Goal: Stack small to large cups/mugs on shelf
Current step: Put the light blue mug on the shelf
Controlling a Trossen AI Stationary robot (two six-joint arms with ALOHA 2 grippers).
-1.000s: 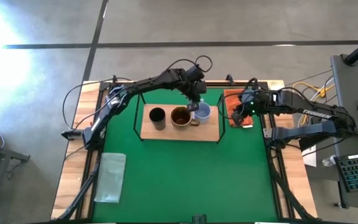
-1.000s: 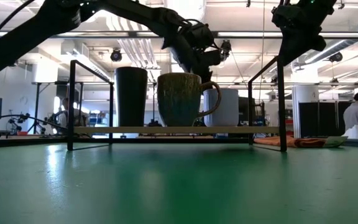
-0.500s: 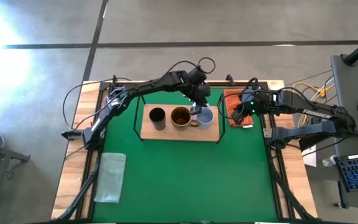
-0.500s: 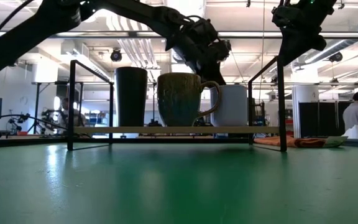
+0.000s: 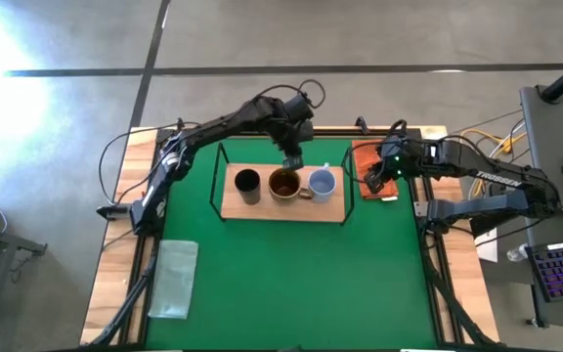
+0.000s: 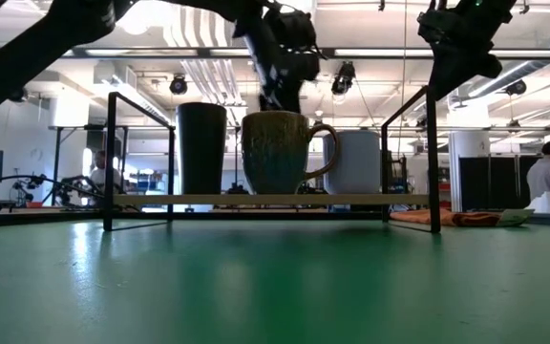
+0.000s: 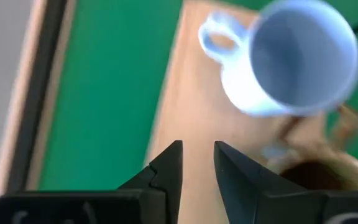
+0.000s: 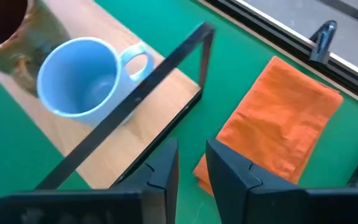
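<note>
- Shelf [image 5: 283, 204]: light-wood board at centre of the high view, on the green tabletop [image 5: 291, 284]; black wire frames at both ends.
- Three vessels stand upright in a row on the shelf, left to right in the high view: black cup [image 5: 247, 182], brown mug [image 5: 283, 183], blue mug [image 5: 322, 182].
- In the low view the brown mug [image 6: 277, 151] partly hides the blue mug [image 6: 353, 161]; the black cup [image 6: 201, 148] stands clear at frame left.
- Left gripper [image 5: 292, 158]: above the far edge of the shelf, just behind the brown mug; fingers nearly together with a narrow gap, holding nothing. Left wrist view shows the gap [image 7: 197, 168] and the blue mug [image 7: 291, 59] apart from it.
- Right gripper [image 5: 369, 180]: at centre right of the high view, over the orange cloth [image 5: 371, 168], beside the right wire frame; fingers slightly parted, empty [image 8: 191, 163].
- Pale cloth [image 5: 173, 279]: lower left of the high view, well apart from the shelf.
- A person [image 6: 549, 177] shows at the right edge of the low view, beyond the tabletop.
</note>
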